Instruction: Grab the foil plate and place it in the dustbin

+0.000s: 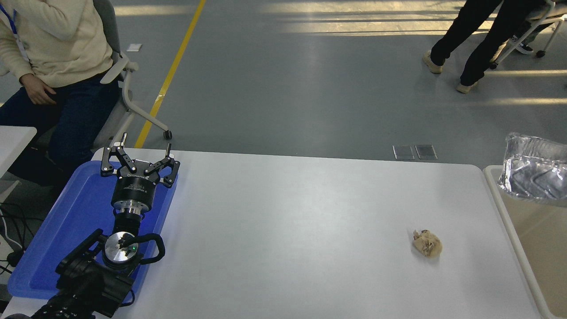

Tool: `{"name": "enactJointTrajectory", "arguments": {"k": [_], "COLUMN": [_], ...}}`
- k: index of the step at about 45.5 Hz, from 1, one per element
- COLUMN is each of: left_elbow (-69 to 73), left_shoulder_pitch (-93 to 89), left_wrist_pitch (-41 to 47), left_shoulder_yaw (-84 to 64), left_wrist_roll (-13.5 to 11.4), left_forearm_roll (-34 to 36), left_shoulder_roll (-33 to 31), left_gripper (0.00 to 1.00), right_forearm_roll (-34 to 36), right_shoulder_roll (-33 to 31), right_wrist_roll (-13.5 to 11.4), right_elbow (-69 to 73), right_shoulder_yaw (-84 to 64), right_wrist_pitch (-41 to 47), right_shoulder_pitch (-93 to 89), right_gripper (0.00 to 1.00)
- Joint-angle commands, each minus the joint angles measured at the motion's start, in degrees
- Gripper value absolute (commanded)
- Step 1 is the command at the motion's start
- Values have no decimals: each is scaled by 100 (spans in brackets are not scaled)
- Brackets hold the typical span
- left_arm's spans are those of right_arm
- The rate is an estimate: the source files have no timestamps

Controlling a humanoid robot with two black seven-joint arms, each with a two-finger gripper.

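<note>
The foil plate [536,170], shiny and crinkled, hangs at the picture's right edge above the dustbin [538,239], partly cut off by the frame. The dustbin is a cream-beige bin beside the table's right end; only its pale rim and inner wall show. My right gripper is out of view past the right edge, so what holds the plate cannot be seen. My left gripper [138,156] is parked at the lower left over the blue tray, its fingers spread open and empty.
A crumpled tan paper ball [427,243] lies on the white table [288,230] near its right end. A blue tray [57,239] sits at the left edge. A person sits at the top left; another person's legs show at the top right.
</note>
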Motion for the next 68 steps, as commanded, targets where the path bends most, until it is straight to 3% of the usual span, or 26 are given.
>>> {"name": "enactJointTrajectory", "arguments": {"k": [1, 19, 41, 48, 61, 68], "left_elbow": [1, -7, 1, 1, 1, 1], "left_shoulder_pitch": [0, 0, 0, 0, 0, 0], "left_wrist_pitch": [0, 0, 0, 0, 0, 0], "left_shoulder_yaw": [0, 0, 0, 0, 0, 0], "left_wrist_roll": [-1, -1, -1, -1, -1, -1], "left_forearm_roll": [-9, -9, 0, -9, 0, 0], "left_shoulder_roll": [1, 1, 1, 1, 1, 10], "left_gripper": [100, 100, 100, 100, 100, 100], "right_forearm_roll": [24, 436, 2748, 3100, 3821, 3830], "right_shoulder_roll": [-172, 223, 1296, 1577, 2104, 2377], "right_wrist_roll": [16, -2, -98, -274, -907, -951], "right_elbow": [-1332, -2554, -4242, -4304, -4321, -4321], "right_shoulder_yaw": [1643, 3007, 3051, 3077, 4025, 4606], "right_wrist_pitch": [-30, -724, -1357, -1936, -3141, -3572], "right_shoulder_pitch": [-1947, -3916, -5745, -5965, -6413, -6747], "right_gripper": [0, 0, 0, 0, 0, 0]}}
